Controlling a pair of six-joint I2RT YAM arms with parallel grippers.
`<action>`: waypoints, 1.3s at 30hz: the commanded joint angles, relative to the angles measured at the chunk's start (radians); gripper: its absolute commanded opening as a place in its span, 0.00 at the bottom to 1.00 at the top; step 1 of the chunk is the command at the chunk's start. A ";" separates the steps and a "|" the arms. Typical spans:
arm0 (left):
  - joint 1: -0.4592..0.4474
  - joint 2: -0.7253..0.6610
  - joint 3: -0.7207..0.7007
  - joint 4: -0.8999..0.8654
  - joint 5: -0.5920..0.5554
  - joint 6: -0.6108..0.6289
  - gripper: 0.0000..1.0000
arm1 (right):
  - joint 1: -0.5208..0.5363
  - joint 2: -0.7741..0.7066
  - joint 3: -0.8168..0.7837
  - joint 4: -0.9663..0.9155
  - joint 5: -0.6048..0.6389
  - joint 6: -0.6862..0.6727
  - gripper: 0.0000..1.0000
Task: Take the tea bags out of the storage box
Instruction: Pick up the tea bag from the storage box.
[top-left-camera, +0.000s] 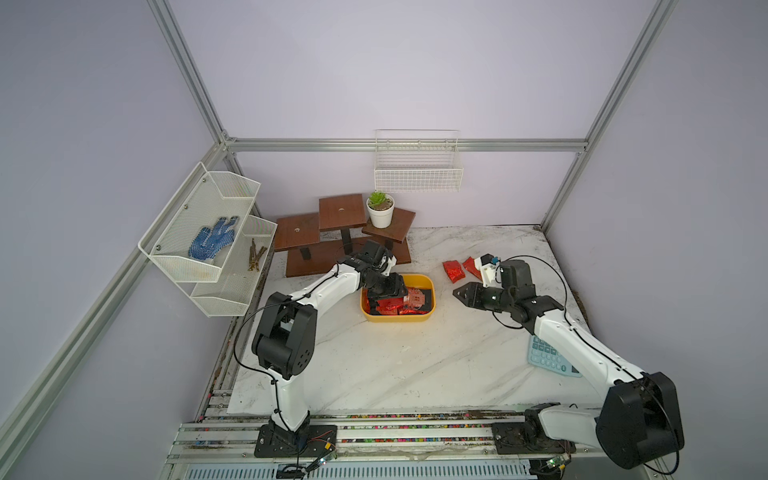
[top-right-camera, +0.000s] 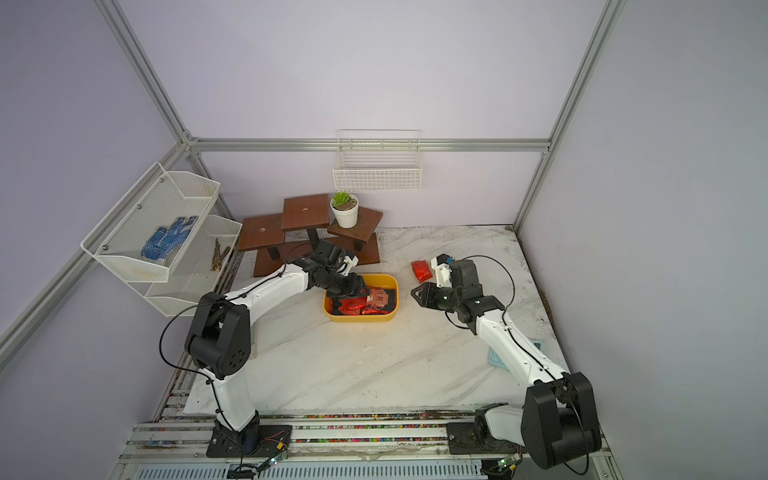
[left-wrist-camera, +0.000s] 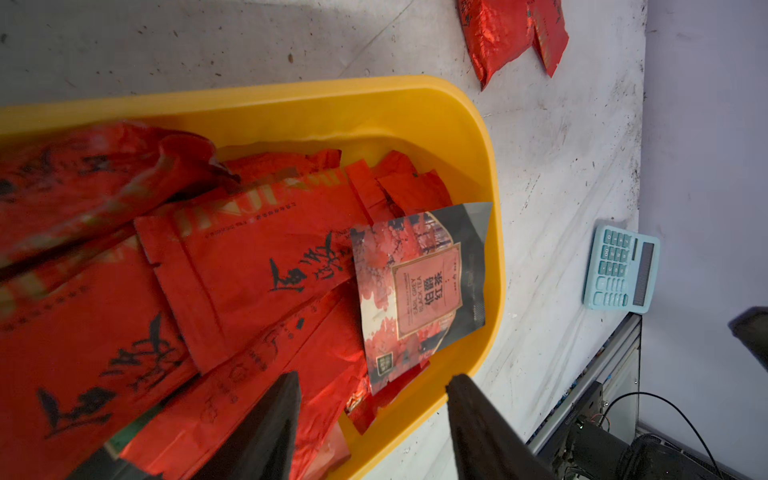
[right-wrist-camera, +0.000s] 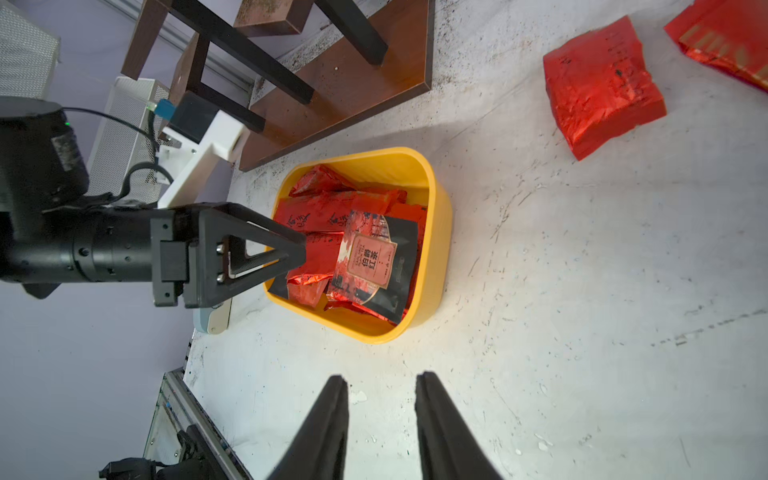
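The yellow storage box (top-left-camera: 399, 318) (top-right-camera: 360, 319) sits mid-table, filled with tea bags: several red foil pouches (left-wrist-camera: 257, 266) and a black sachet with a pink-red face (left-wrist-camera: 419, 291) (right-wrist-camera: 374, 257) lying on top. My left gripper (left-wrist-camera: 372, 388) (top-left-camera: 388, 298) reaches down over the box and is open. One of its fingers (left-wrist-camera: 274, 415) is over the red pouches and the other is above the rim; nothing is pinched. My right gripper (right-wrist-camera: 380, 384) (top-left-camera: 457, 291) hangs open over bare table to the right of the box. Two red tea bags (top-left-camera: 453, 271) (right-wrist-camera: 602, 83) lie on the table behind it.
A pale blue calculator (top-left-camera: 548, 359) (left-wrist-camera: 621, 268) lies under the right arm near the table's right edge. A brown stepped stand (top-left-camera: 340, 216) with a potted plant (top-left-camera: 380, 210) stands behind the box. A wire basket (top-left-camera: 417, 166) and a mesh shelf (top-left-camera: 208, 232) hang on the walls.
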 joint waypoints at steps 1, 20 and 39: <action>-0.016 0.010 0.034 -0.001 0.027 0.020 0.61 | 0.006 -0.036 -0.029 -0.016 -0.020 -0.022 0.34; -0.033 0.108 0.091 0.028 -0.025 -0.023 0.59 | 0.007 -0.053 -0.056 -0.005 -0.032 -0.024 0.34; -0.038 0.141 0.068 0.121 0.070 -0.071 0.51 | 0.006 -0.045 -0.062 0.006 -0.035 -0.017 0.32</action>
